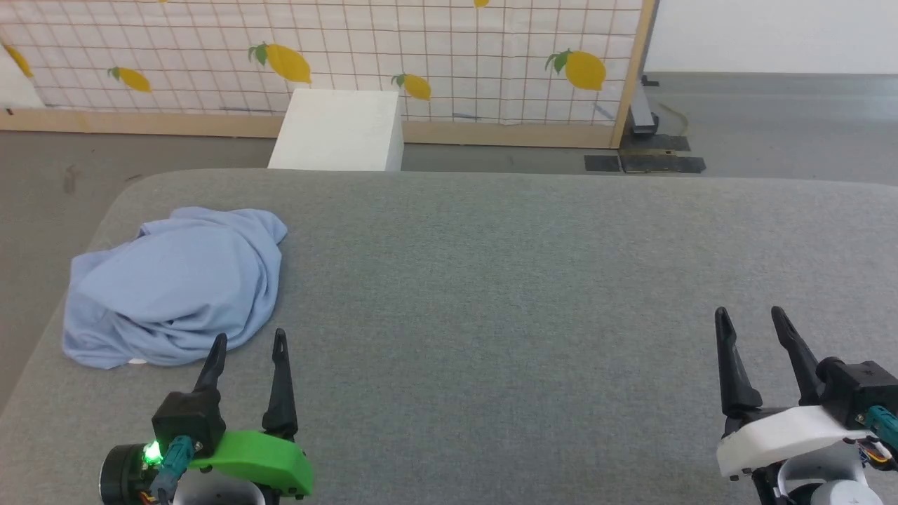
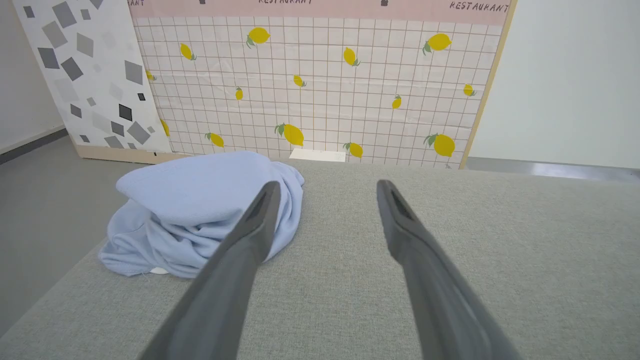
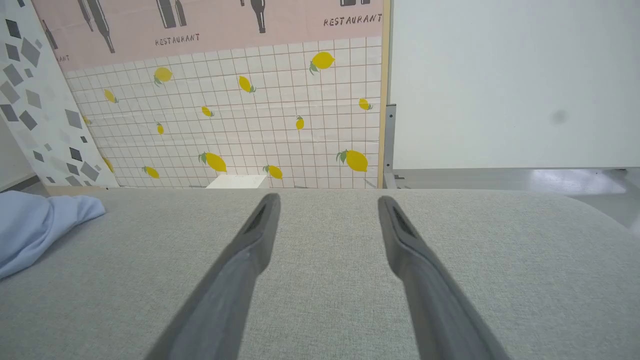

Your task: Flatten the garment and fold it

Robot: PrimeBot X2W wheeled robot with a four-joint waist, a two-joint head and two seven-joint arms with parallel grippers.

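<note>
The garment (image 1: pixel 175 284) is a light blue shirt bunched in a rounded heap at the left end of the grey fabric table (image 1: pixel 505 294). The left wrist view has the garment (image 2: pixel 200 215) ahead and to the left, and its edge (image 3: pixel 35 227) enters the right wrist view at the left. My left gripper (image 1: pixel 250 340) stands open just in front of the heap, its left fingertip at the cloth's near edge, nothing between its fingers. Far to the right, near the front edge, my right gripper (image 1: pixel 749 314) is open and empty over bare table.
A white box (image 1: pixel 340 130) stands on the floor behind the table. A lemon-patterned panel (image 1: pixel 421 56) with a wooden frame closes off the back. Grey floor lies to the left and beyond the table's rounded far edge.
</note>
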